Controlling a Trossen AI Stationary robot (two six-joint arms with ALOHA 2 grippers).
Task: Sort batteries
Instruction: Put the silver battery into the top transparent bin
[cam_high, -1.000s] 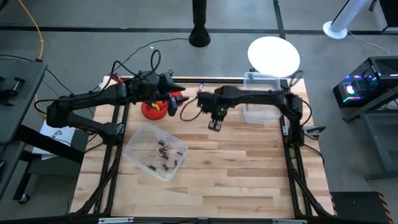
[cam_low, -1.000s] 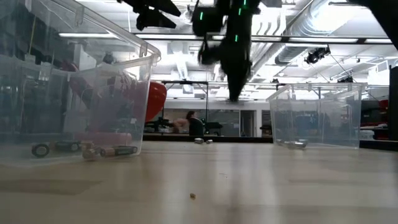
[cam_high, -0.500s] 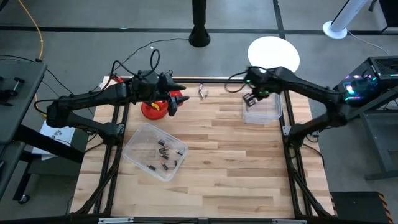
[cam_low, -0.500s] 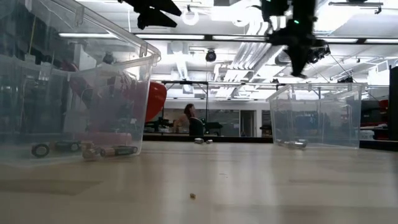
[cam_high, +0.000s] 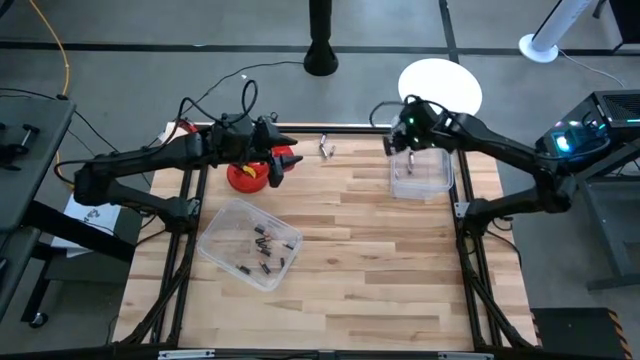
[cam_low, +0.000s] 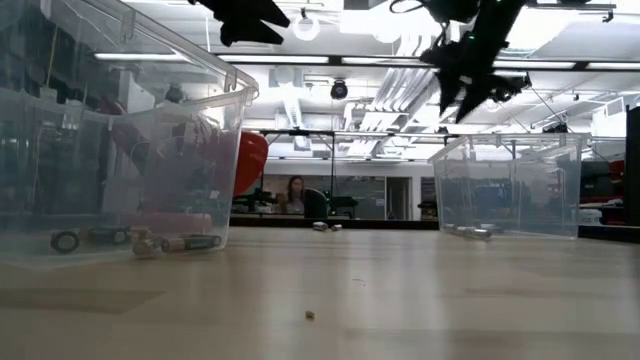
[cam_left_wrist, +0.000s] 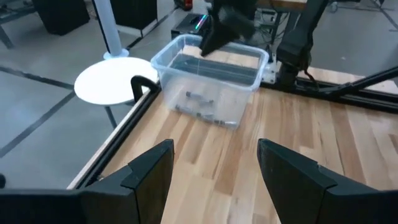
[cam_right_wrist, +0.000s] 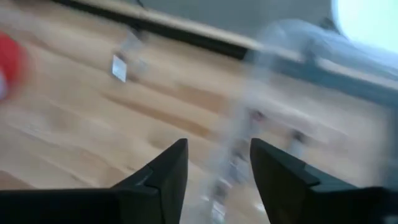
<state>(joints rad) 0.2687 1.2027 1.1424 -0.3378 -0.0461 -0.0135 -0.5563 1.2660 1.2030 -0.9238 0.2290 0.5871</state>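
Note:
The batteries lie in three places. Several dark ones (cam_high: 264, 250) sit on the floor of the clear bin (cam_high: 222, 222) at the near left, a few (cam_left_wrist: 199, 99) lie in the clear bin (cam_high: 432, 182) at the far right, and two (cam_high: 326, 148) lie loose by the far edge. My right gripper (cam_high: 404, 150) hangs open above the right bin's left wall, with nothing between its fingers (cam_right_wrist: 163, 174). My left gripper (cam_left_wrist: 214, 180) waits open beside the round red things (cam_high: 248, 174) at the far left.
A wooden table top with a black frame along its edges (cam_high: 200, 190). The table's middle and near half are bare wood. A tiny crumb (cam_low: 309, 315) lies on the near part. A person (cam_low: 297, 190) sits far off in the room behind the table.
My right gripper has swung from the table's middle toward the far right, up to the right bin, and has opened above it. The left arm has kept still.

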